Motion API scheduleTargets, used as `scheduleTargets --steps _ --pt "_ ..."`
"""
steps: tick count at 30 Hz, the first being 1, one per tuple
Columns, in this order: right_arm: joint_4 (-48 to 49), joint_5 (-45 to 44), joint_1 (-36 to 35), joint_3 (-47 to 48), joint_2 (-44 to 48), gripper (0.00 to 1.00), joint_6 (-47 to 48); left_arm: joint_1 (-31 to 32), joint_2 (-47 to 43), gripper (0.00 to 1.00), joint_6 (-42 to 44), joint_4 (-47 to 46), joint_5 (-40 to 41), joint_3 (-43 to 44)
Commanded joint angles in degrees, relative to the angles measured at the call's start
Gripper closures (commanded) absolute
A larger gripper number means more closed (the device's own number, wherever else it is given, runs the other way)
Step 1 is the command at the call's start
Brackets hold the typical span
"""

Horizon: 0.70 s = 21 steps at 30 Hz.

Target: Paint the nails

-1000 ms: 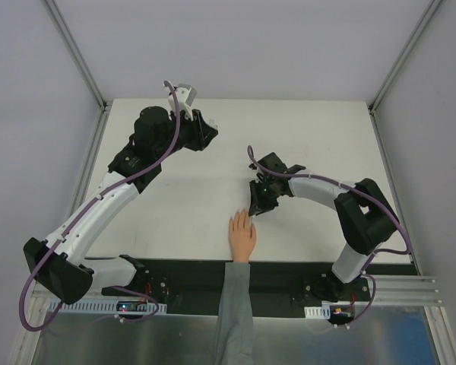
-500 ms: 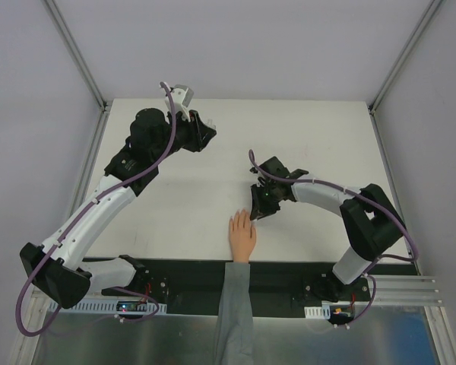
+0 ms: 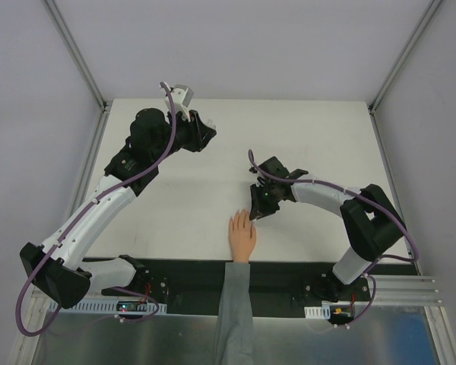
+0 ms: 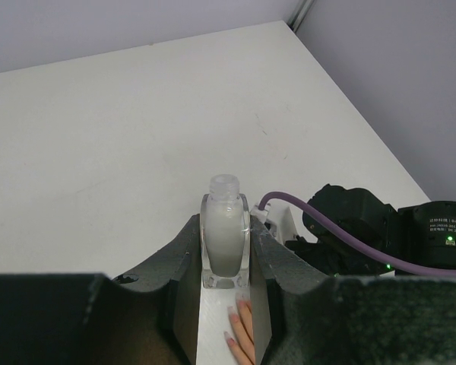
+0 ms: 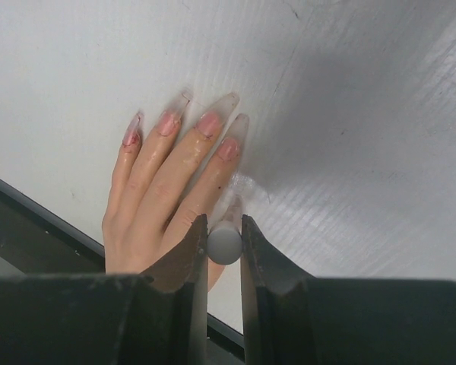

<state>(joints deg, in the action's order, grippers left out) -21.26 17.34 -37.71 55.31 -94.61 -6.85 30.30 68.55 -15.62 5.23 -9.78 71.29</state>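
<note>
at the left, the white and black left arm (image 3: 99, 209) reaches over the far left part of the flat white desk (image 3: 319, 129), and its left hand (image 4: 225, 222) is closed tight on a small clear square-shouldered glass bottle (image 4: 225, 247) of milky white liquid. the bottle stands upright between the dark fingers (image 4: 184, 251), its neck open at the top, well apart from the task's thing. at the near middle of the desk lies a small peach-coloured hand (image 3: 242, 236), palm down, coming out of a long grey sleeve (image 3: 234, 312) with its fingers pointing away from the arm bases. its long, pale pinkish nails (image 5: 209, 123) rest on the desk surface; five show in the right wrist view, each with a clear tip. just beyond those fingertips sits the right hand (image 5: 224, 226), nearly closed on a small round pale grey brush cap (image 5: 225, 245), seen end-on between its two dark fingers (image 5: 190, 243). the thumb's clear nail shows just past the cap, beside the index finger in that view; whether the brush touches the nail i cannot tell. a small wet-looking smear (image 5: 249, 186) marks the desk by that finger.
</note>
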Motion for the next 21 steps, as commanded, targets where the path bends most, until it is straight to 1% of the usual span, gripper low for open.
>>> scheduleTargets --steps 1,21 --pt "0.0 0.8 -0.3 3.0 -0.6 1.0 -0.1 -0.2 -1.2 1.0 0.8 -2.1 1.3 0.5" --pt "-1.4 0.6 2.0 5.7 -3.7 1.0 -0.3 -0.7 0.4 1.0 1.2 -2.0 0.8 2.1"
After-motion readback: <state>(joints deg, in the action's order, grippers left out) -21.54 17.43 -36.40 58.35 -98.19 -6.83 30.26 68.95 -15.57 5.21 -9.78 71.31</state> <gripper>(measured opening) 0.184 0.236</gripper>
